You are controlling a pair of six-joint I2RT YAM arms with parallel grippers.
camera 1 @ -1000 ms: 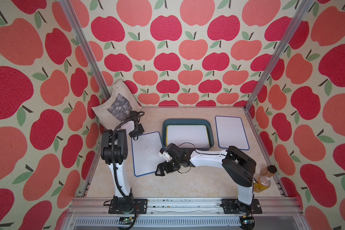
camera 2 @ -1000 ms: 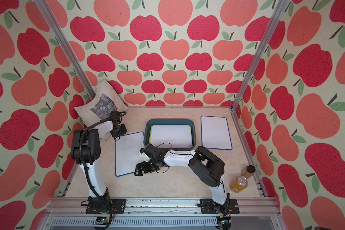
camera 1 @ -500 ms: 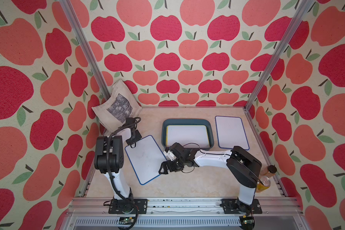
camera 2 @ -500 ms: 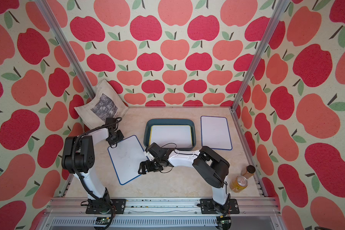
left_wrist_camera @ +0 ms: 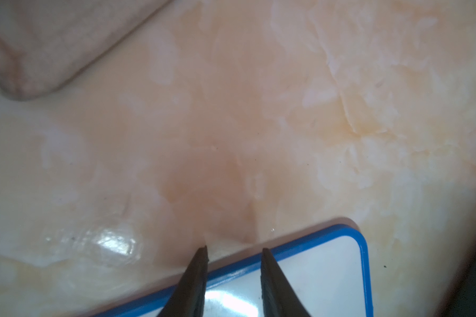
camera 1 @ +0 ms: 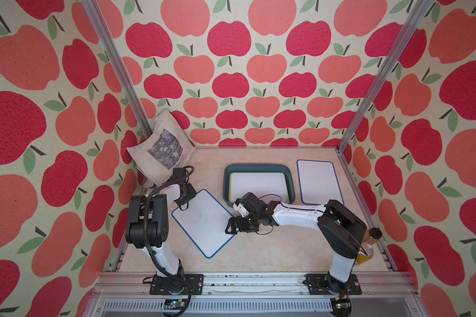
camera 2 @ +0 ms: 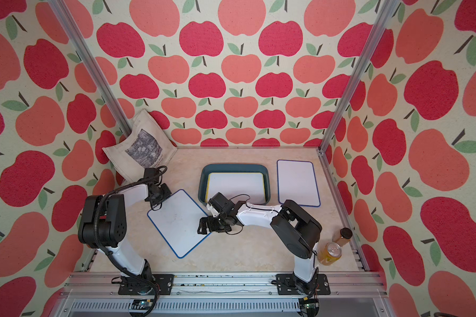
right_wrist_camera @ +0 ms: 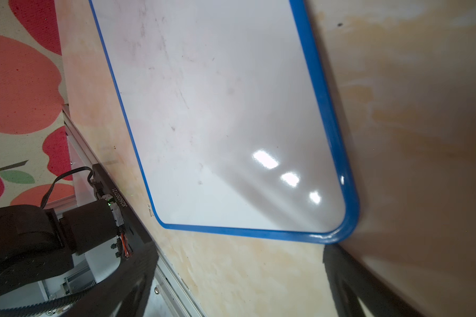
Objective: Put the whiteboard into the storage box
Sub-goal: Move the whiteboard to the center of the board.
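Note:
A blue-framed whiteboard [camera 1: 204, 222] [camera 2: 177, 222] lies flat and diagonal on the table, left of centre. My left gripper [camera 1: 182, 203] [camera 2: 155, 203] is at its far left edge. In the left wrist view its two fingertips [left_wrist_camera: 232, 249] stand a little apart over the blue frame [left_wrist_camera: 300, 274], gripping nothing. My right gripper [camera 1: 230, 229] [camera 2: 202, 227] is wide open at the board's right corner. One finger [right_wrist_camera: 338, 263] touches that corner of the whiteboard [right_wrist_camera: 217, 109]. The teal storage box [camera 1: 226, 181] [camera 2: 202, 181] behind it holds a yellow-framed board.
Another blue-framed board [camera 1: 319, 181] [camera 2: 297, 182] lies right of the box. A beige tote bag [camera 1: 160, 151] leans in the far left corner. A brown bottle [camera 2: 344, 236] and a yellow can [camera 2: 330, 252] stand near the right arm's base.
The whiteboard has turned from nearly square with the table to a diagonal. The left gripper moved toward the front of the table with it. The right gripper stayed wide open at the board's right side.

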